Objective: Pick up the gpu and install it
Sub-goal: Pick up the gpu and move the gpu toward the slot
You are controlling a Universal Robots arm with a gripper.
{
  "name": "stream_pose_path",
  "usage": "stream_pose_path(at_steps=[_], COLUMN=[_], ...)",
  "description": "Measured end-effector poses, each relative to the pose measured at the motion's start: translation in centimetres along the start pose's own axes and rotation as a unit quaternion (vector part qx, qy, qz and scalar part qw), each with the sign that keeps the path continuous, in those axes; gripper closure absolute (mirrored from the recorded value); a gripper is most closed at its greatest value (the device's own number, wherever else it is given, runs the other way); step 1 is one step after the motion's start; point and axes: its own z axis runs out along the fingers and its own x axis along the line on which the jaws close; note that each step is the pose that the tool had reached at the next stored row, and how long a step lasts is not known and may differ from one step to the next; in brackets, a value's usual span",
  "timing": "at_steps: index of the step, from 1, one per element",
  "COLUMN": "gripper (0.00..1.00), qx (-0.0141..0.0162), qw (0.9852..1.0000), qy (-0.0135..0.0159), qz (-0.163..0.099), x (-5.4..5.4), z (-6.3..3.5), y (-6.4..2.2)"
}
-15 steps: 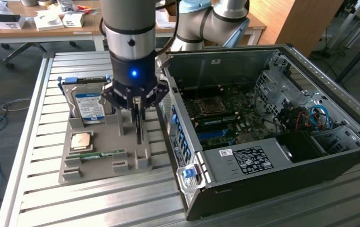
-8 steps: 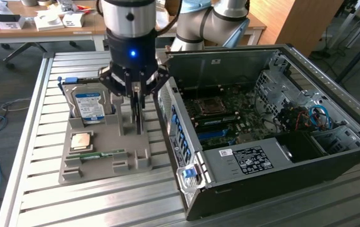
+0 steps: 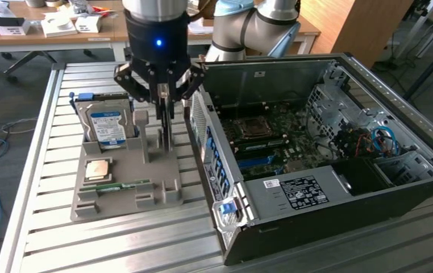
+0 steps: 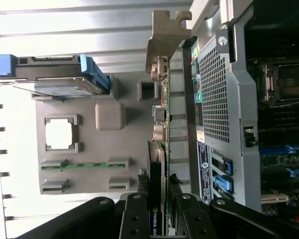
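So the gripper (image 4: 158,188) had its jaws pinched onto the gpu (image 4: 160,154), grabbing the card edge-on near the fan end. The silver bracket (image 4: 165,47) stuck out at the far end, away from the fingers. Makes sense to me: holding it by the flat faces keeps the card upright, the way it'd need to be for a slot. The card sat right at its spot in the grey holder tray (image 3: 163,187), and honestly I couldn't tell if it had cleared the tray or was resting in it. Sharing that tray were the blue-labelled hard drive (image 3: 110,122) standing on edge just beside the gripper, then the CPU (image 3: 98,169) lying flat in its pocket, and the memory stick (image 3: 121,185) near the front edge. Everything sat on a slatted metal table (image 3: 50,148). On the exterior view's right was the open PC case (image 3: 307,199), and its vented rear panel (image 3: 198,114) was really close to the gripper, which looked like the tight bit. Further in were the motherboard (image 3: 277,145) and blue cables (image 3: 383,139).
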Motion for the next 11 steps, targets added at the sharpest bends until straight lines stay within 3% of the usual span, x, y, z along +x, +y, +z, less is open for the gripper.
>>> stream_pose_path(at_steps=[11], gripper=[0.73], qx=[0.0000], qw=[1.0000], qy=[0.0000], qz=[0.000], x=[-0.1], z=[-3.20], y=[0.15])
